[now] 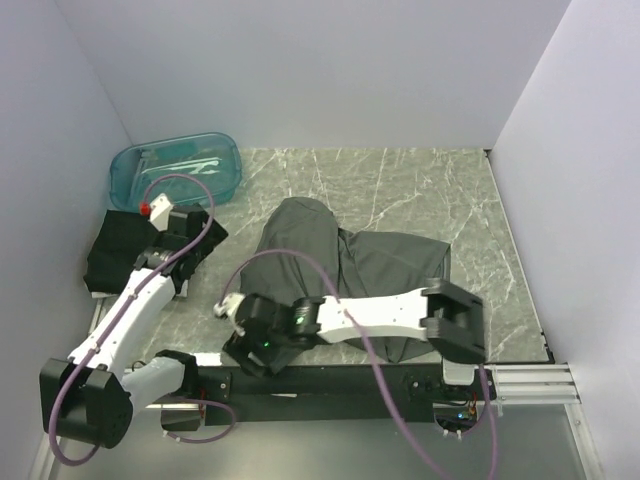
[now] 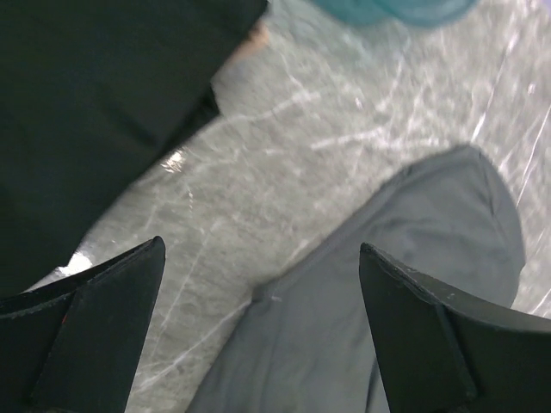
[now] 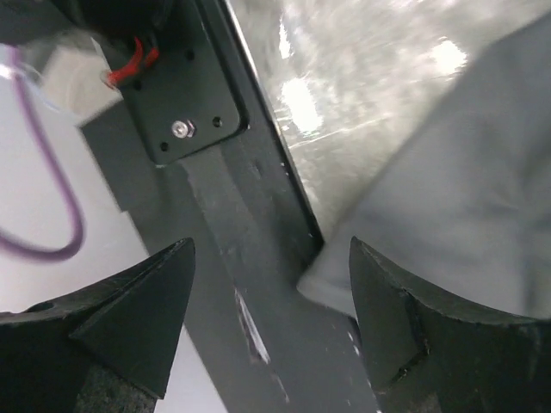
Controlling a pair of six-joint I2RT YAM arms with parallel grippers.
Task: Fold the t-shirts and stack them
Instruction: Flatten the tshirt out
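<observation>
A grey t-shirt (image 1: 345, 265) lies spread and partly folded in the middle of the marble table. A darker folded t-shirt (image 1: 125, 250) rests at the left edge. My left gripper (image 1: 195, 240) hovers open between the two, nothing in it. In the left wrist view it (image 2: 263, 245) frames the grey t-shirt (image 2: 387, 292) and bare marble, with the dark t-shirt (image 2: 86, 103) at upper left. My right gripper (image 1: 240, 345) is at the table's near edge. It (image 3: 269, 243) stands open, with the grey t-shirt's (image 3: 465, 189) near-left corner between the fingers, close to the right one.
A translucent teal tub (image 1: 175, 168) stands at the back left, its rim just visible in the left wrist view (image 2: 405, 9). A black rail (image 3: 232, 258) runs along the table's near edge, under the shirt corner. White walls close in the left, back and right.
</observation>
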